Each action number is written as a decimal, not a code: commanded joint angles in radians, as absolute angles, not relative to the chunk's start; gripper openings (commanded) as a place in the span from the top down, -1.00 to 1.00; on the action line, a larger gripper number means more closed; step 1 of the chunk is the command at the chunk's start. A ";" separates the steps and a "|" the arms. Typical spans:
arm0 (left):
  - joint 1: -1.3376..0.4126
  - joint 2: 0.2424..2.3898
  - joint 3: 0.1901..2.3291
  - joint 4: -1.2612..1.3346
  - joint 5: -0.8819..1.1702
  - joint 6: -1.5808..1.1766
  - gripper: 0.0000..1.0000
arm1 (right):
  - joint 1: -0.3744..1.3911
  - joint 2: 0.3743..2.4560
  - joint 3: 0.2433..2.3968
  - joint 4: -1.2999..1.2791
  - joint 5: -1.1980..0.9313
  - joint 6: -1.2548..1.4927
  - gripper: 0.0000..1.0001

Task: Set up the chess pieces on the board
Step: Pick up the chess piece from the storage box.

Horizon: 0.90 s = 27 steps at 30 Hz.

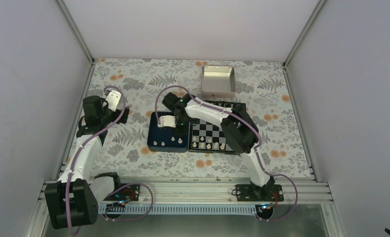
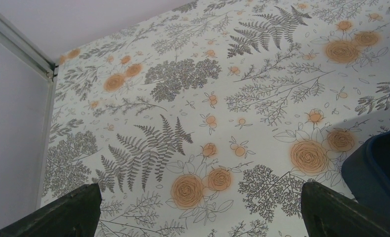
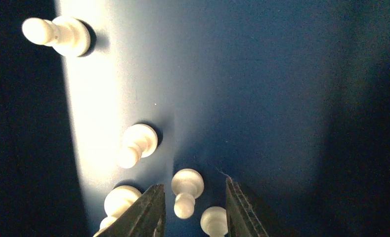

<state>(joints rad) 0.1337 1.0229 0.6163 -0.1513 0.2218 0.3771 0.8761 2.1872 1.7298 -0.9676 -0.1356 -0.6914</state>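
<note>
In the dark blue square tray (image 3: 281, 98), right end effector (image 3: 193, 183) is partly open, fingers straddling one small cream chess pawn (image 3: 185, 191), gaps both sides. Other cream pawns (image 3: 138, 143) stand just beside. Left of tray, left end effector (image 2: 198, 186) hangs wide open and empty over floral bench (image 2: 262, 74).

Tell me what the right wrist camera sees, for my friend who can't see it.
Two dark fingers of the right gripper stand either side of a small white pawn, not touching it, on the dark blue tray. Four more white pieces sit nearby, lit by a bright streak of light.
</note>
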 commanded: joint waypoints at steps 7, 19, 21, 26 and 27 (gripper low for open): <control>0.143 1.011 0.608 -0.144 0.245 0.379 -1.00 | 0.891 2.226 1.761 -0.958 -0.149 -0.703 0.64; 0.144 1.017 0.608 -0.142 0.242 0.379 -1.00 | 0.858 2.088 1.746 -0.949 -0.173 -0.693 0.91; 0.144 1.018 0.609 -0.143 0.240 0.377 -1.00 | 0.837 2.032 1.727 -0.954 -0.183 -0.693 0.91; 0.144 1.019 0.609 -0.142 0.231 0.376 -1.00 | 0.755 1.878 1.624 -0.950 -0.209 -0.692 0.92; 0.144 1.020 0.610 -0.143 0.230 0.374 -1.00 | 0.736 1.843 1.590 -0.945 -0.209 -0.692 0.92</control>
